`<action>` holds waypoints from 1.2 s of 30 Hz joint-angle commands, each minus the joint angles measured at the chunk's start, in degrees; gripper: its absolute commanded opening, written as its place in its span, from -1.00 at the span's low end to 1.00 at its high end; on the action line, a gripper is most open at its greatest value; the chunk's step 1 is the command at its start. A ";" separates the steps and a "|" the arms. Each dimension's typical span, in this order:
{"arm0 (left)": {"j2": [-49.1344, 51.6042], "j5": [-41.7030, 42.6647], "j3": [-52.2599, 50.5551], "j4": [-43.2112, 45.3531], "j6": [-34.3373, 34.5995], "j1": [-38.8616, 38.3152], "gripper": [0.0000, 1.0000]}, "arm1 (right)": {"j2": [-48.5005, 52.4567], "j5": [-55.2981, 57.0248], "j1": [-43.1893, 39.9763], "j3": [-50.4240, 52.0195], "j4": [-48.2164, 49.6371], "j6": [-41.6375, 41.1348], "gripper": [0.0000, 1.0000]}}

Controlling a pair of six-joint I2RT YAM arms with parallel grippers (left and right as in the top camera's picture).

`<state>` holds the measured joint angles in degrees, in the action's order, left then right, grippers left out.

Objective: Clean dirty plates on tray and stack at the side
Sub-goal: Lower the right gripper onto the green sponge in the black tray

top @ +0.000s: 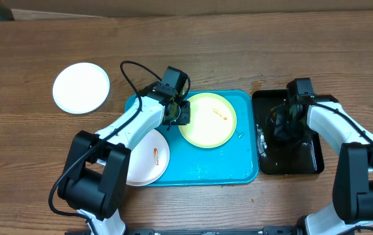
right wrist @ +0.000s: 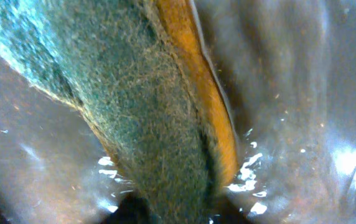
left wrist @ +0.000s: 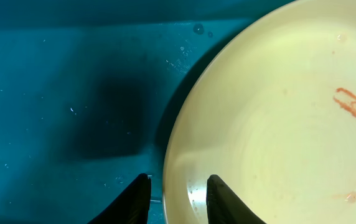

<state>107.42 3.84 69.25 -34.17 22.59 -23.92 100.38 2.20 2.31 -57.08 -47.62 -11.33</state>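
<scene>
A lime-green plate [top: 207,119] with a red smear lies on the turquoise tray [top: 235,166]. My left gripper [top: 177,112] is at its left rim. In the left wrist view the jaws straddle that rim [left wrist: 177,198], one finger over the tray and the other over the plate [left wrist: 271,124], with a gap showing, so it is open. A white smeared plate [top: 149,156] sits at the tray's front left corner. A clean white plate [top: 81,87] rests on the table to the left. My right gripper [top: 284,124] is opening around the sponge [right wrist: 147,106].
A narrow black tray [top: 310,163] stands right of the turquoise one, and its wet floor [right wrist: 302,93] glistens under the sponge. The left arm's black cable [top: 129,75] loops above the table behind the tray.
</scene>
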 commanded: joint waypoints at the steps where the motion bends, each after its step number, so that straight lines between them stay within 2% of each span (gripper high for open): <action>1: 0.94 0.20 0.24 0.02 0.79 -0.11 -0.35 | -1.64 0.48 0.26 -0.63 -1.31 0.92 0.26; 6: 0.94 0.20 0.24 0.17 0.79 -0.11 -0.30 | -1.64 0.50 0.26 -5.99 -5.77 0.92 0.38; 13: 0.94 0.17 0.24 -0.24 0.76 -0.11 -0.30 | -1.57 1.18 0.24 -7.06 -1.66 3.74 0.49; 25: 0.94 0.15 0.24 -0.26 0.76 -0.11 -0.30 | -1.36 0.52 0.26 -1.97 3.50 3.93 0.49; 26: 0.94 0.15 0.24 -0.26 0.76 -0.11 -0.30 | -1.36 0.13 0.26 -1.55 3.63 3.93 0.38; 27: 0.94 0.15 0.24 -0.26 0.76 -0.11 -0.30 | -1.36 -0.35 0.26 -1.46 3.50 3.93 -0.06; 28: 0.94 0.15 0.24 -0.26 0.76 -0.11 -0.30 | -1.36 -0.81 0.26 -1.46 3.37 3.96 -0.64; 29: 0.94 0.15 0.24 -0.24 0.76 -0.11 -0.30 | -1.38 -1.25 0.26 -1.51 3.21 3.96 -0.85; 30: 0.94 0.15 0.24 -0.22 0.76 -0.11 -0.30 | -1.38 -1.42 0.26 -1.62 3.06 3.98 -0.91; 31: 0.94 0.15 0.24 -0.15 0.79 -0.11 -0.30 | -1.38 -1.44 0.26 -1.84 2.75 4.15 -0.91; 32: 0.94 0.17 0.24 -0.09 0.79 -0.11 -0.30 | -1.38 -1.38 0.26 -2.05 2.69 4.15 -0.79; 34: 0.94 0.17 0.24 -0.07 0.79 -0.11 -0.30 | -1.38 -0.92 0.24 -2.95 2.97 4.15 0.06; 36: 0.94 0.15 0.24 -0.09 0.76 -0.11 -0.30 | -1.38 -0.09 0.09 -3.82 3.80 4.15 0.15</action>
<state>107.42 3.84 69.25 -34.44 22.59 -23.92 100.33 1.72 2.31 -58.87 -44.64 -7.44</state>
